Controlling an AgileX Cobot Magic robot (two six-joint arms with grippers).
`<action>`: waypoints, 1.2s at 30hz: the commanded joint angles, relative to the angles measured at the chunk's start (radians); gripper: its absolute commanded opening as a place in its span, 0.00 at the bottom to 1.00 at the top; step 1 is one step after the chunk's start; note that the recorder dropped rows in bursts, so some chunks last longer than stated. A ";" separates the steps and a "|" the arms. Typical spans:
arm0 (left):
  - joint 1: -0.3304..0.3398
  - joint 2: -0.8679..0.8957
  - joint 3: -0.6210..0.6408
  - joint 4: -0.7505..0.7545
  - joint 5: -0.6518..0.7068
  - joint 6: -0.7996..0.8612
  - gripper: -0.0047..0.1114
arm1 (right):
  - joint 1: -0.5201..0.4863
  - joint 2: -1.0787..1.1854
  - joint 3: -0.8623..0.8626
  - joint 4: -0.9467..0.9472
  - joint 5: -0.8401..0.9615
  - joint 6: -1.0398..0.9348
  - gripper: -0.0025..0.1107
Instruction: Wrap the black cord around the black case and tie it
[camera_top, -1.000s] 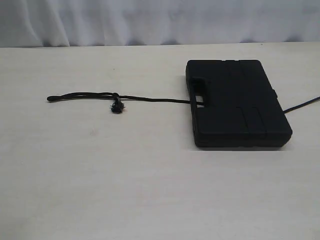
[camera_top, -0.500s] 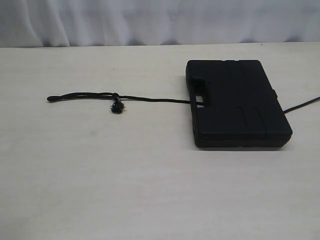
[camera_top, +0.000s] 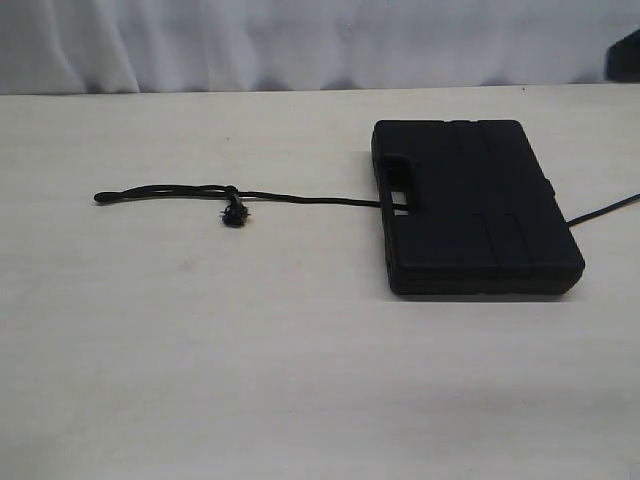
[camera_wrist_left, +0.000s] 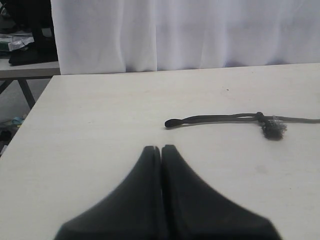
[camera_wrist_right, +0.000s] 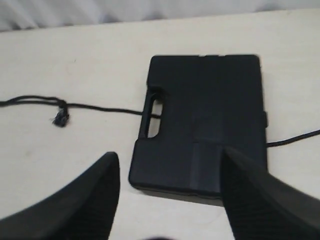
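Observation:
The black case (camera_top: 470, 205) lies flat on the pale table, right of centre, handle slot facing left. The black cord (camera_top: 300, 197) runs through that slot, stretching left past a frayed knot (camera_top: 234, 215) to its loop end (camera_top: 100, 197). Its other end comes out from under the case at the right (camera_top: 600, 210). My left gripper (camera_wrist_left: 161, 148) is shut and empty, well short of the cord (camera_wrist_left: 220, 118). My right gripper (camera_wrist_right: 169, 154) hangs part open, high up and off to the right of the case (camera_wrist_right: 205, 120), touching nothing.
A white curtain (camera_top: 300, 40) hangs behind the far edge of the table. A dark part of the right arm (camera_top: 627, 55) shows at the top right corner of the exterior view. The left wrist view shows the table's side edge (camera_wrist_left: 30, 115) and clutter beyond it.
A dark part of the right arm has come into the top right corner of the exterior view. The cord and the case have not moved.

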 joint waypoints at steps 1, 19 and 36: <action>-0.007 -0.004 0.004 0.002 -0.006 -0.003 0.04 | 0.003 0.168 -0.004 0.165 -0.025 -0.137 0.52; -0.007 -0.004 0.004 0.002 -0.006 -0.003 0.04 | 0.331 0.829 -0.359 -0.144 -0.016 0.211 0.48; -0.007 -0.004 0.004 0.002 -0.006 -0.003 0.04 | 0.350 1.083 -0.512 -0.315 -0.051 0.384 0.48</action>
